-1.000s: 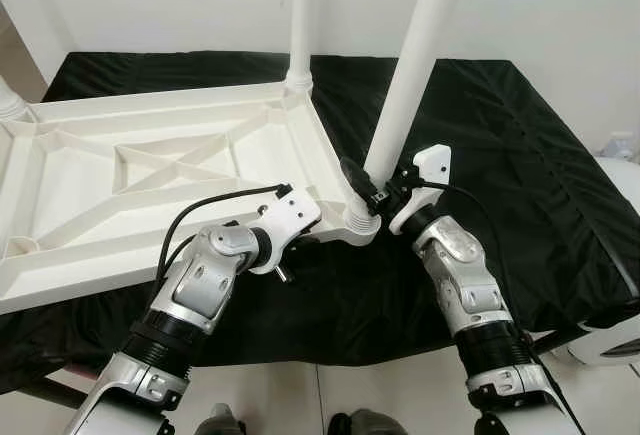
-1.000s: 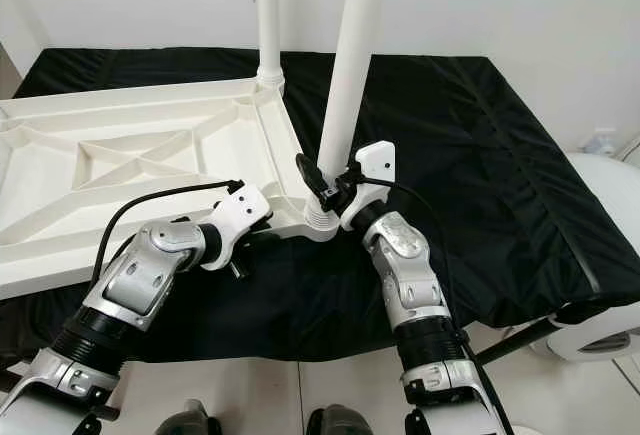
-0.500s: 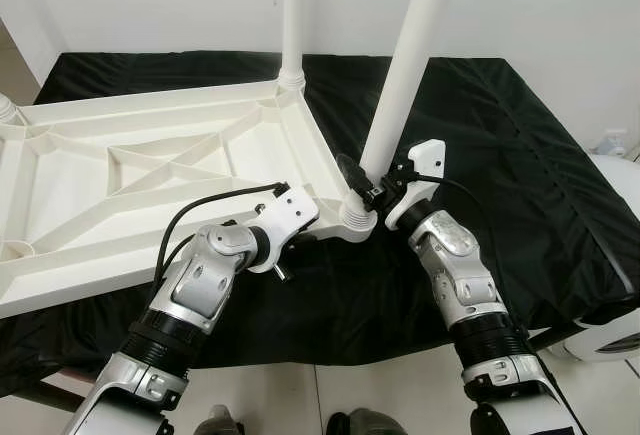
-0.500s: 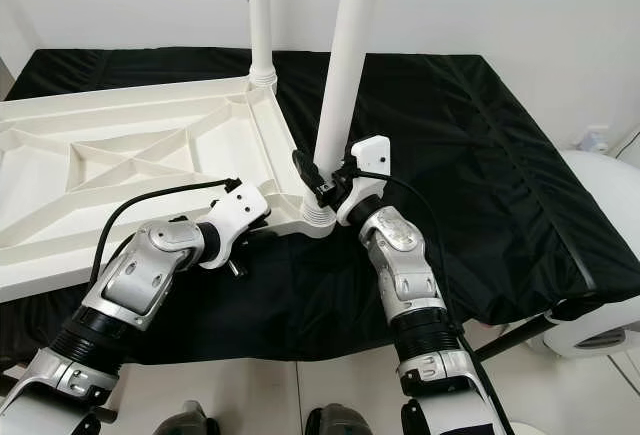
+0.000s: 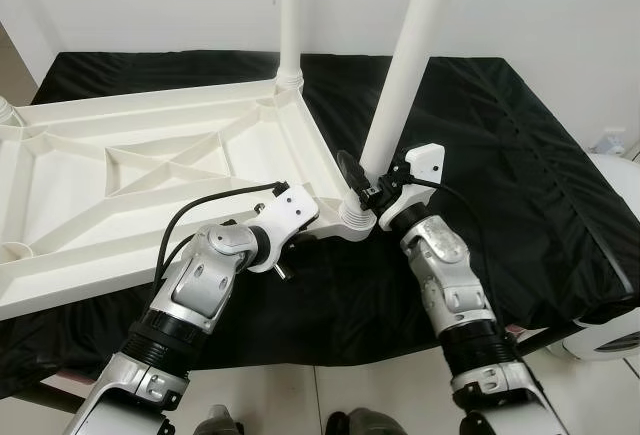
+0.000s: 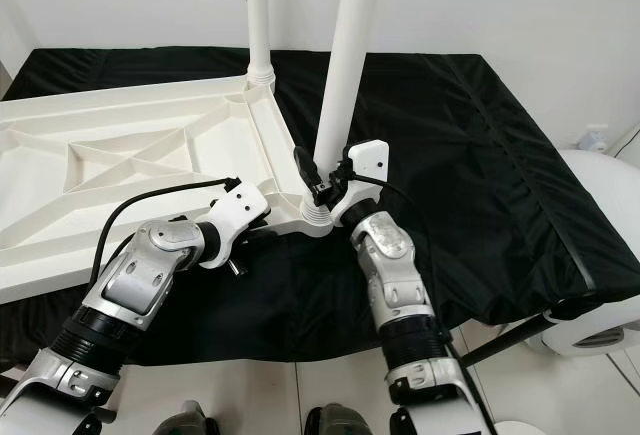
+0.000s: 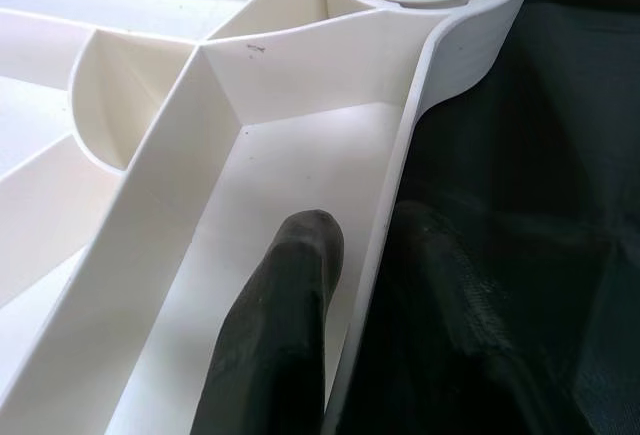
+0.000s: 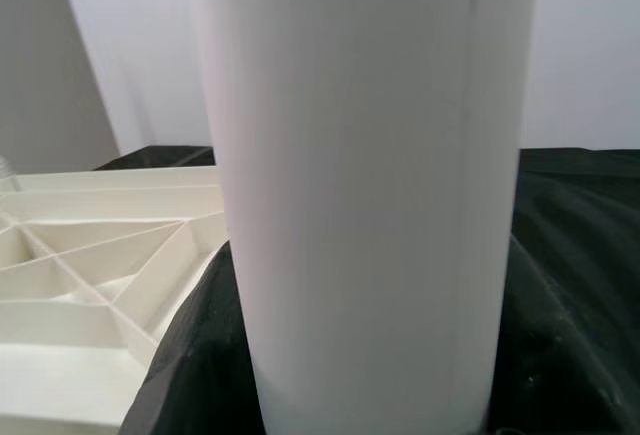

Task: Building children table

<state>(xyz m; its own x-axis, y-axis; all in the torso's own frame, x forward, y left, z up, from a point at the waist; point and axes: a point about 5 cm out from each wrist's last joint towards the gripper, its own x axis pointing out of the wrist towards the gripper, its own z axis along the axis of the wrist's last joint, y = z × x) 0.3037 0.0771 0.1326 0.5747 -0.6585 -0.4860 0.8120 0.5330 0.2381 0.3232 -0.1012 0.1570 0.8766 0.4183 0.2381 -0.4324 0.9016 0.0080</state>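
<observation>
— Where did the tabletop (image 5: 150,170) lie?
— Upside down on the black cloth (image 5: 520,155), ribs up. The left gripper (image 7: 335,285) straddled its near rim: one finger (image 7: 280,325) inside the tray, the other outside on the cloth side, jaws narrowly parted over the wall.
— And further right?
— A far leg (image 5: 290,15) stood upright in its corner. The near leg (image 5: 410,65) rose tilted from the near socket (image 5: 355,223). The right gripper (image 5: 365,187) clasped that leg just above the socket.
</observation>
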